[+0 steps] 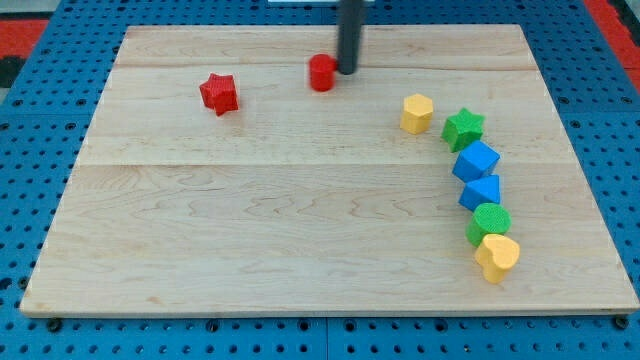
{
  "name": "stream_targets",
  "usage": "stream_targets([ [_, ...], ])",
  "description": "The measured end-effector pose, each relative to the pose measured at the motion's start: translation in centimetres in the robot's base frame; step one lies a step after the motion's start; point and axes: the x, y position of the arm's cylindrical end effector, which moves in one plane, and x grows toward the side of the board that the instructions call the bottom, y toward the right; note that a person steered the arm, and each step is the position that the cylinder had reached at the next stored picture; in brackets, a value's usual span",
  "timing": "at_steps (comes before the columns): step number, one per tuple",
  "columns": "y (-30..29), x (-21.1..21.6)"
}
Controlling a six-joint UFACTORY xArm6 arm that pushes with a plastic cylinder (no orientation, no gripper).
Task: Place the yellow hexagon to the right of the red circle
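The yellow hexagon (417,113) lies on the wooden board at the view's right of centre, upper part. The red circle (321,73) stands near the view's top centre. My tip (347,71) is right beside the red circle, on its right side, touching or nearly touching it. The yellow hexagon is well to the right of and below the tip, apart from it. The rod rises out of the view's top.
A red star (218,93) lies left of the red circle. A curved row runs down the right: green star (464,128), blue block (476,160), blue block (481,191), green block (490,221), yellow heart (497,256). The board (250,230) lies on a blue pegboard.
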Motion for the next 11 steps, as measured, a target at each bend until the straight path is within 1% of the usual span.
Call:
stream_targets([
  [1, -6.1, 3.1],
  [2, -2.9, 0.6],
  [3, -1.9, -0.9],
  [4, 9.6, -0.6],
  [5, 16.6, 4.3],
  [6, 15.6, 8.6],
  [7, 9.5, 10.6],
  [8, 1.8, 10.7],
  [9, 0.5, 7.9],
  [10, 2.2, 7.8],
  [11, 1.8, 6.9],
])
